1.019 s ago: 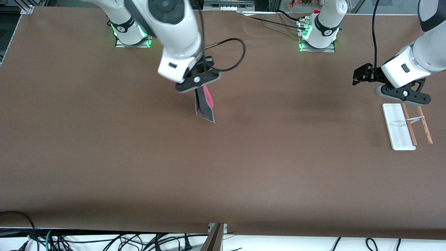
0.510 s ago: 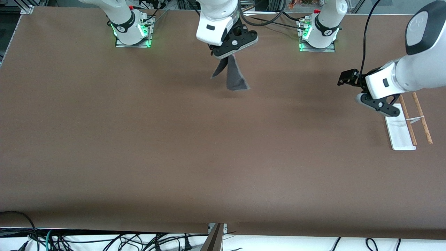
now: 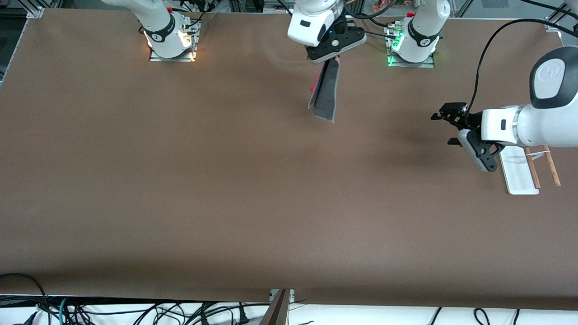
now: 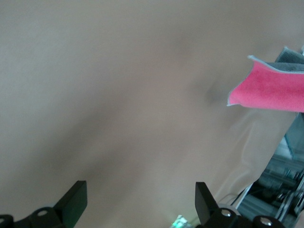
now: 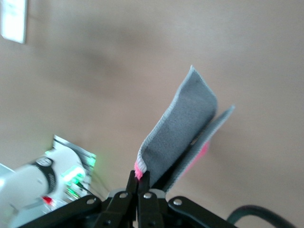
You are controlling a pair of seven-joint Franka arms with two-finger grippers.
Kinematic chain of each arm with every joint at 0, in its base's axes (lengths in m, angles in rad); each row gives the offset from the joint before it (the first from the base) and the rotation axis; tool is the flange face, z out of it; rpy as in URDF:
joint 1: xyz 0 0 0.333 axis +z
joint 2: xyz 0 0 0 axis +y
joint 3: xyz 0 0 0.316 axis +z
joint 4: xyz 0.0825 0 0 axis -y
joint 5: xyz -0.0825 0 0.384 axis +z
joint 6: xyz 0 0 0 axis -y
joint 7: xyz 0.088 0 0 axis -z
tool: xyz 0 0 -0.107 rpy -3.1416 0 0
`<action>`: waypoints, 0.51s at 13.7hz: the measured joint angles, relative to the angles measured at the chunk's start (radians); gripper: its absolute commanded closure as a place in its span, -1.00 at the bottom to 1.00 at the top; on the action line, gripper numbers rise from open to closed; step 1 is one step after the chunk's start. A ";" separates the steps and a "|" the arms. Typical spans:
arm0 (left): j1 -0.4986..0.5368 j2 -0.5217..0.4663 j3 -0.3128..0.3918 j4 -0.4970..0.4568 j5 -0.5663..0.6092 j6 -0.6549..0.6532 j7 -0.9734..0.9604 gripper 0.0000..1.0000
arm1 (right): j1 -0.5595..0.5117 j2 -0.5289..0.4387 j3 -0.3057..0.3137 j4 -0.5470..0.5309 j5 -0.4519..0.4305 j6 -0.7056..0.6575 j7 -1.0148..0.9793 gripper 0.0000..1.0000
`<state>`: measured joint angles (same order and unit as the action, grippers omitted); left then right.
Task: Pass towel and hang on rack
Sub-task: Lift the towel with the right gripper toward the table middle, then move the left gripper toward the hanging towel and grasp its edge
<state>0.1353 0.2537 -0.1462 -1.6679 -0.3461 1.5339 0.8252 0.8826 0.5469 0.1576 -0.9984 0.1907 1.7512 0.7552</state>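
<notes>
The right gripper (image 3: pixel 334 55) hangs in the air over the table's (image 3: pixel 180 180) edge where the arm bases stand, between the two bases and closer to the left arm's base. Its fingers (image 5: pixel 138 185) are pressed together on the top fold of the towel (image 3: pixel 326 90), which dangles freely below it, folded double with dark grey inward and a strip of pink showing along one edge, clear of the tabletop. The left gripper (image 3: pixel 454 131) is in the air toward the left arm's end of the table, just beside the rack (image 3: pixel 519 174), with its fingers (image 4: pixel 76 202) spread wide and nothing between them. The rack stands near that end's edge, its white base flat on the table with the two wooden rods alongside; part of it is hidden by the left arm.
</notes>
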 measured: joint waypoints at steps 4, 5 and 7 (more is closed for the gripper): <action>-0.002 0.083 -0.003 -0.013 -0.066 0.047 0.325 -1.00 | 0.019 0.035 0.008 0.010 0.038 0.144 0.089 1.00; -0.002 0.092 -0.004 -0.023 -0.069 0.054 0.383 -1.00 | 0.018 0.039 0.008 0.014 0.042 0.163 0.100 1.00; -0.002 0.091 -0.011 -0.067 -0.073 0.090 0.470 -1.00 | 0.018 0.041 0.008 0.017 0.044 0.186 0.122 1.00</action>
<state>0.1333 0.3448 -0.1572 -1.7348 -0.4191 1.6242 1.2950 0.9007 0.5874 0.1653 -0.9812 0.2352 1.9371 0.8770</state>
